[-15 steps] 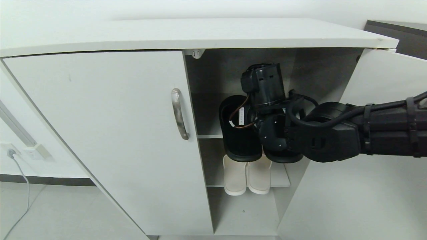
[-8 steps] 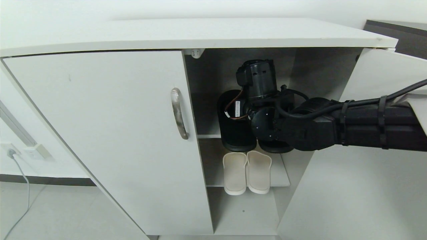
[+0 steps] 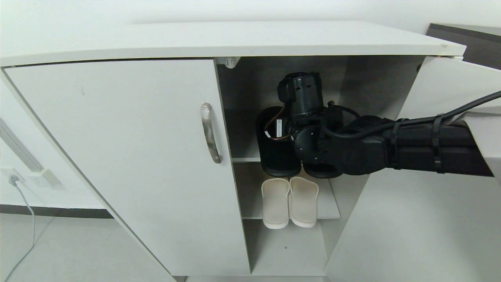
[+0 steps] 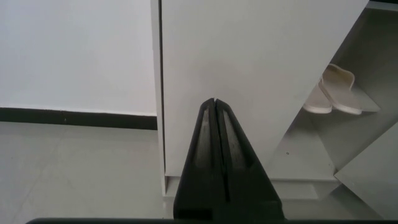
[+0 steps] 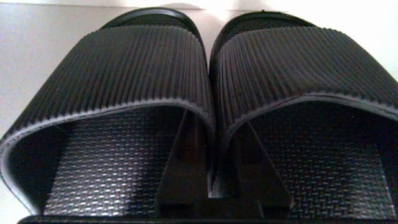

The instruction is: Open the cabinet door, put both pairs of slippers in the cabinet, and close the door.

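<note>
The pair of black slippers [image 3: 276,156] lies side by side on the upper shelf [image 3: 244,159] of the open cabinet [image 3: 235,37], heels jutting past the shelf's front edge. My right gripper [image 5: 214,155] is shut on the black slippers [image 5: 149,81], one finger inside each slipper, pinching their inner walls together. My right arm's wrist [image 3: 309,129] hides the right slipper in the head view. The pair of white slippers [image 3: 289,201] rests on the lower shelf [image 3: 328,209]. My left gripper [image 4: 214,109] is shut and holds nothing, low in front of the closed left door, with the white slippers [image 4: 336,99] off to its side.
The left door [image 3: 117,156] with its metal handle [image 3: 209,133] is closed. The right door [image 3: 411,219] stands swung open beneath my right arm. A wall socket with a cable [image 3: 13,180] sits low on the wall at far left. The cabinet's bottom compartment [image 3: 285,250] holds nothing.
My right arm has pushed deeper into the cabinet with the black slippers, carrying them back over the upper shelf. The white slippers below now show in full.
</note>
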Available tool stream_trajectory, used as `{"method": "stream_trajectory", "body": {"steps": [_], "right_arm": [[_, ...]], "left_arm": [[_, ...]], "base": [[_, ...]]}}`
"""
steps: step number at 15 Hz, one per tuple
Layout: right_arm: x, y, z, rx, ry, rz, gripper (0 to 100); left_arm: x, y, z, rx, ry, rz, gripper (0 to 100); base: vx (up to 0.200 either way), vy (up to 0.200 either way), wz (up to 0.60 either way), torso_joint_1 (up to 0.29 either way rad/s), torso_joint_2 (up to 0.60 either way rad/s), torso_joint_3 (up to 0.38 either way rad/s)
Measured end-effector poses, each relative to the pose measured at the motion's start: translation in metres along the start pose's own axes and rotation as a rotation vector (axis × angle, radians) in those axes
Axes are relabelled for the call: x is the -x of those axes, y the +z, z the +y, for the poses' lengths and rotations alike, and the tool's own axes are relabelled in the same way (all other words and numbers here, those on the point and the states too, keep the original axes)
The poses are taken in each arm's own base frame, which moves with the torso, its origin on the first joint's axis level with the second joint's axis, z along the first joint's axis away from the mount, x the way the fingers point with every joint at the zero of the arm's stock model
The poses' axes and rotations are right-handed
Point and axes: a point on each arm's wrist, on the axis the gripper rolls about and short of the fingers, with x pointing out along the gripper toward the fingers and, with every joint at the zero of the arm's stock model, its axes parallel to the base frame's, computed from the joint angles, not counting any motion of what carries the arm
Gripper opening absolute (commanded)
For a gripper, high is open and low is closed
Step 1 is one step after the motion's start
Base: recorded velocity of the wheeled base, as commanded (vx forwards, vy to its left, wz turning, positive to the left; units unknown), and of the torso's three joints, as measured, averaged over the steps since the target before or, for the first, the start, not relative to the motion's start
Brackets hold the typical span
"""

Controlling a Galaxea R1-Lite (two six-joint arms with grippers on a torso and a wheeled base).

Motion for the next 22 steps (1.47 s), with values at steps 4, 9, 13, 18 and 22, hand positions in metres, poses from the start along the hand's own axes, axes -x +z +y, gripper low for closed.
{"method": "stream_trajectory", "body": {"steps": [4,9,13,18,22], "right_arm": [[-0.004,-0.002,0.000,0.010,-0.006,0.003,0],[-0.004,-0.007,-0.001,0.036,-0.010,0.026,100],[0.009,-0.009,-0.003,0.047,0.001,0.038,100],[0.053,-0.008,-0.014,0.076,0.058,0.060,100],[0.091,-0.022,-0.039,0.089,0.139,0.090,100]], "left_arm": [[0.000,0.000,0.000,0.000,0.000,0.000,0],[0.000,0.000,0.000,0.000,0.000,0.000,0],[0.000,0.000,0.000,0.001,0.000,0.000,0],[0.000,0.000,0.000,0.001,0.000,0.000,0],[0.000,0.000,0.000,0.000,-0.002,0.000,0]], "base": [[0.000,0.000,0.00,0.000,0.00,0.000],[0.000,0.000,0.00,0.000,0.00,0.000],[0.000,0.000,0.00,0.000,0.00,0.000],[0.000,0.000,0.00,0.000,0.00,0.000],[0.000,0.000,0.00,0.000,0.00,0.000]]}}
